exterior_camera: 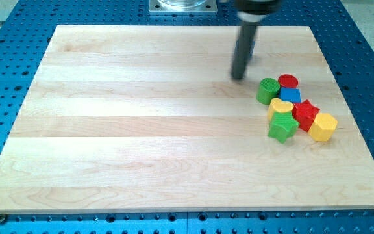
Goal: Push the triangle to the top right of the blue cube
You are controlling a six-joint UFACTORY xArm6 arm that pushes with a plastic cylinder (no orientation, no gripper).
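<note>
A tight cluster of blocks sits at the view's right on the wooden board point(141, 149). A blue cube point(290, 95) lies in it, with a red cylinder point(288, 81) just above it and a green cylinder point(267, 91) to its left. Below are a yellow heart point(280, 107), a red star point(306, 114), a green star point(282, 127) and a yellow hexagon-like block point(323, 127). I cannot make out any triangle. My tip point(239, 77) rests on the board up and left of the green cylinder, a short gap apart.
The board lies on a blue perforated table point(5, 97). The arm's grey base point(182, 6) stands at the view's top centre.
</note>
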